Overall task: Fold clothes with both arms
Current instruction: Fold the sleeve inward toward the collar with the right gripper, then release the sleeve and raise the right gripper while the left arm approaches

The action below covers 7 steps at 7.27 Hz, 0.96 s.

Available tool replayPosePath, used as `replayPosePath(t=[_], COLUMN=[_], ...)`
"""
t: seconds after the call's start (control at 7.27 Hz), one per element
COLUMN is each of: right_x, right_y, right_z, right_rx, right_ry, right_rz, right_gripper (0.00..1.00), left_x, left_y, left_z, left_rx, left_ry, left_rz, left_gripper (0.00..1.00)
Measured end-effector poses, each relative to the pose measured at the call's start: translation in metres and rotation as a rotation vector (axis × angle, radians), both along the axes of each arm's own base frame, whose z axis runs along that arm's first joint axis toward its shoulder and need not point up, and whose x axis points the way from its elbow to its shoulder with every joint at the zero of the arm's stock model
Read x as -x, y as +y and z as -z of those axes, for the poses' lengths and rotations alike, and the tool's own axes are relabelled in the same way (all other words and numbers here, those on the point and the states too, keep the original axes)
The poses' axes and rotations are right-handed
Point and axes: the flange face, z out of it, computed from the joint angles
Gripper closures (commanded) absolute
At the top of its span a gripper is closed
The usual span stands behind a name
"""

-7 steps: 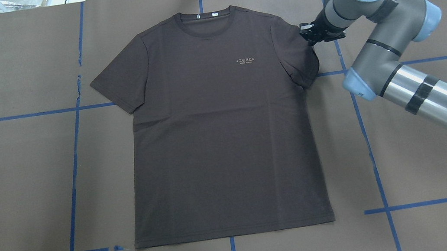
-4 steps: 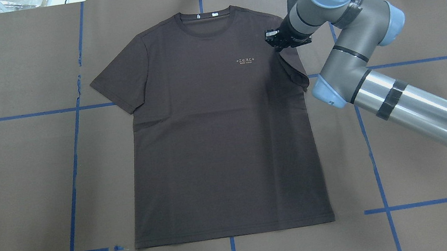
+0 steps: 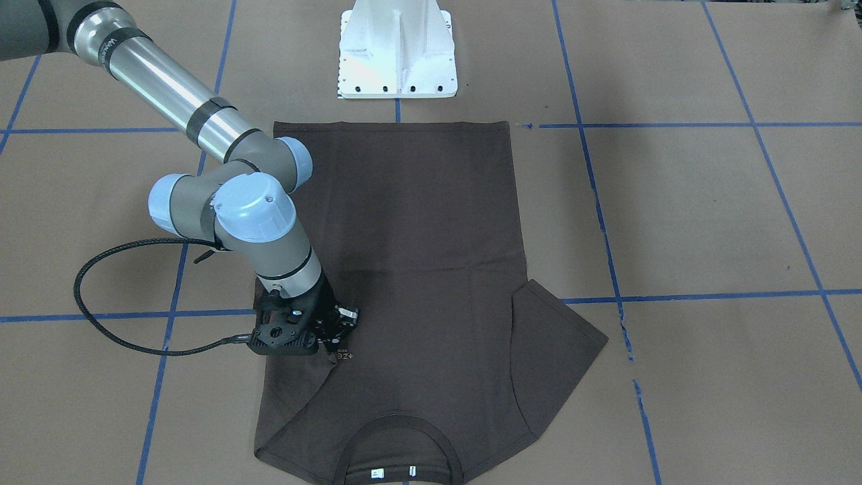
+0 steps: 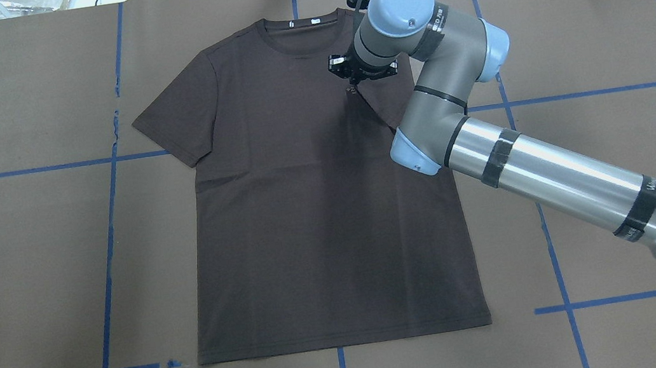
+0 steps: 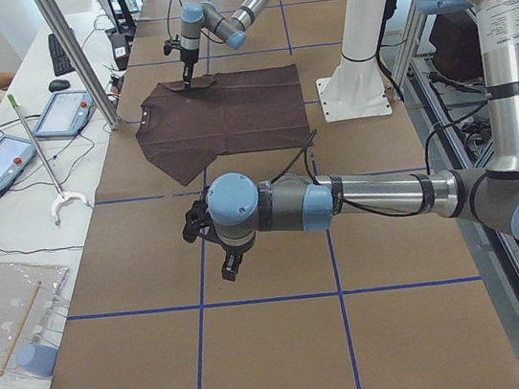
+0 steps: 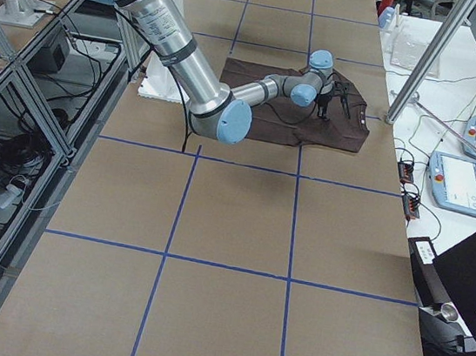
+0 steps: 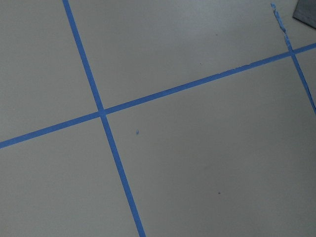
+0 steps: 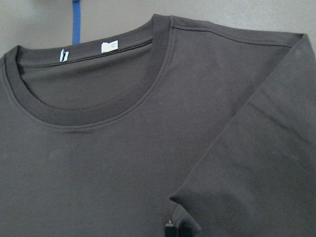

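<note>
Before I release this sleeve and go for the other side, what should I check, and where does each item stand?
1. Right gripper pinching the folded sleeve: ok, the sleeve corner is bunched at its fingertips in the right wrist view.
2. Folded sleeve laid over the chest of the T-shirt: ok, it covers part of the lettering.
3. Flat sleeve spread out on the table: ok, not yet folded.
4. Hem straight and flat: ok.
5. Left gripper off the T-shirt: ok, it is over bare table.
6. Left gripper open and ready: cannot tell.
</note>
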Motion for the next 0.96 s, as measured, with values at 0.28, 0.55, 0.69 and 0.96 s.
replayPosePath(t=[0.28, 0.55, 0.69, 0.96], right_x=[0.001, -0.019, -0.036, -0.077], right_y=[-0.003, 0.000, 0.002, 0.014], right_z=[0.018, 0.034, 0.025, -0.012], right_rx=[0.010, 0.017, 0.018, 0.055], right_ry=[-0.026, -0.074, -0.085, -0.110], right_rz=[-0.054, -0.102, -0.113, -0.068], right_gripper=[0.00, 0.00, 0.00, 0.00], left_x=[-0.012, -0.074, -0.110, -0.215], left_y=[-0.016, -0.041, -0.058, -0.096], left_z=[0.020, 0.052, 0.073, 0.125], left_rx=[0.014, 0.083, 0.134, 0.233], left_ry=[0.019, 0.069, 0.093, 0.066], left_rz=[0.058, 0.095, 0.102, 0.132], left_gripper=[0.00, 0.00, 0.00, 0.02])
